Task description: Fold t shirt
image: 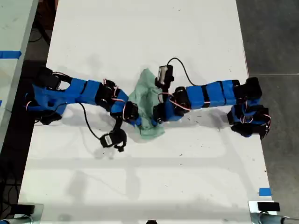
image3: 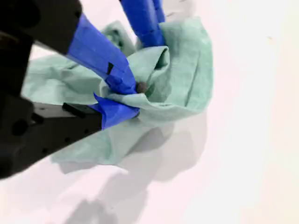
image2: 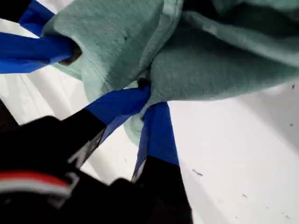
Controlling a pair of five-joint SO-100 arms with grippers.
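While my first gripper (image2: pixel 147 95) and my second gripper (image3: pixel 126 100) each pinch the bunched t shirt (image: pixel 147 105), it lies between them, both equally near.

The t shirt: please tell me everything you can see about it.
The t shirt is a pale mint-green garment of soft cloth, wrinkled and bunched in a heap, not folded flat. It is held up above the white table between the two blue arms. My first gripper and my second gripper are each shut on a fold of it.
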